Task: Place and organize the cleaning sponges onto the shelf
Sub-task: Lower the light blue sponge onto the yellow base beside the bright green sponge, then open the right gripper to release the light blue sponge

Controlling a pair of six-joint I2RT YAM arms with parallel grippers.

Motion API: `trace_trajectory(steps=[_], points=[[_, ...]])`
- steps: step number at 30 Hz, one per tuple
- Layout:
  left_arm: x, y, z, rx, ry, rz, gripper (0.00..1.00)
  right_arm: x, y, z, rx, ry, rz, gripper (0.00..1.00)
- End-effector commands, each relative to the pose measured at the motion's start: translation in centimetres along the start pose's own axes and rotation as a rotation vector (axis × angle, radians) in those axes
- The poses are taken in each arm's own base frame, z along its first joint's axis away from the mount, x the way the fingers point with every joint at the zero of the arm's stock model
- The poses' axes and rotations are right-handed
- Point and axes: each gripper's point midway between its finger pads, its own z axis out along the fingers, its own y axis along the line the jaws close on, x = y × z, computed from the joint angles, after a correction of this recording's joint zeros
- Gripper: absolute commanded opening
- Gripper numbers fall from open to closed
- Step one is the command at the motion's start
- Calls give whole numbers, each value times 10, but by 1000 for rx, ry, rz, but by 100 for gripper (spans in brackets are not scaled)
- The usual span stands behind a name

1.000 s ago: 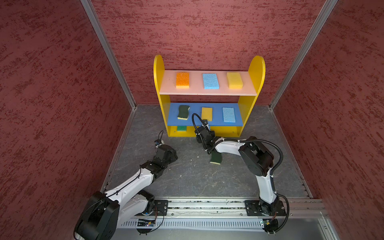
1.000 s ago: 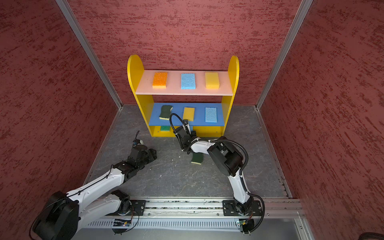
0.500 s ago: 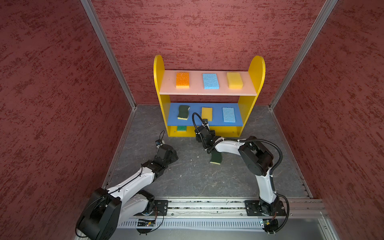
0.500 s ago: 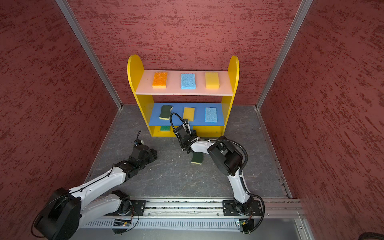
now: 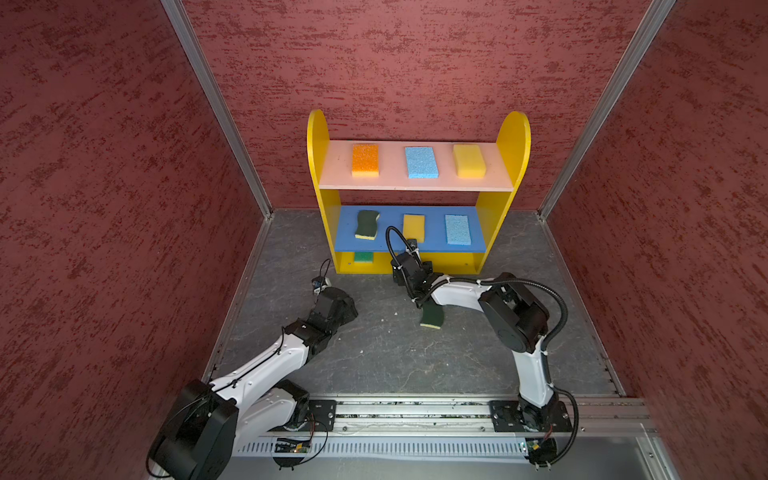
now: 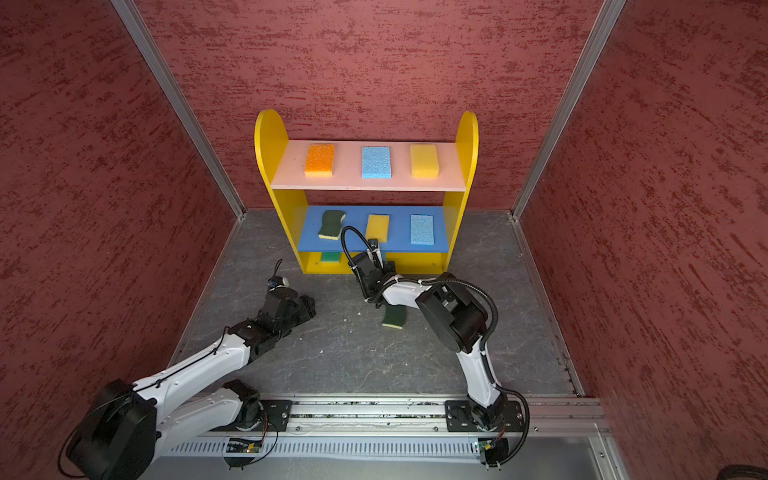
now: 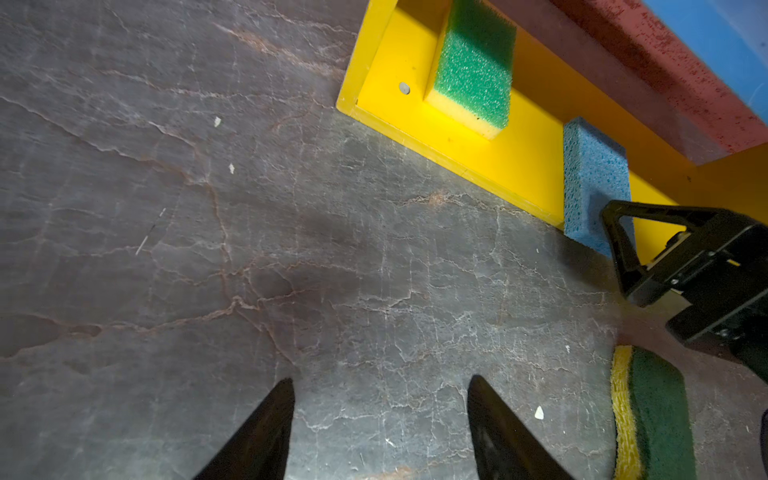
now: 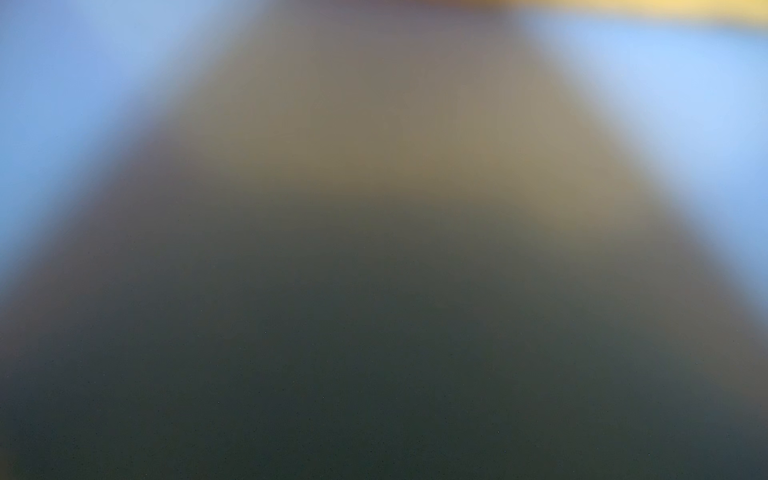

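Before the shelf (image 5: 318, 166), a dark-green scourer (image 5: 432, 316) lies flat.

Bare floor (image 5: 374, 353) open mid-cell, scourer (image 5: 432, 318) right of centre, blue sponge (image 7: 590, 178) overhanging shelf (image 7: 532, 145) base.

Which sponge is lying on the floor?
The wavy dark-green scourer under the right arm. It alone lies on the grey floor, while all the rest sit on the shelf.

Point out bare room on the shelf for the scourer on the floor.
The yellow base looks bare between its blue sponge and the right side panel; a narrower gap separates that sponge from the green sponge. Pink board and blue board: crowded, three sponges each.
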Motion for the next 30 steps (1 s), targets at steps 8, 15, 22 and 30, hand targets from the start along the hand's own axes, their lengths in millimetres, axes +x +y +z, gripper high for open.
trace_trajectory(steps=[8,15,22,30], points=[[-12,-2,-21,10,-49,-5,67,-11,9,-44,-29,-39,-19,87],[-13,-1,-31,19,-61,-8,67,-3,20,-75,-130,-10,40,87],[-11,-1,-38,31,-63,-11,67,15,27,-96,-270,39,134,81],[-6,1,-41,33,-58,-13,67,33,33,-101,-354,79,189,61]])
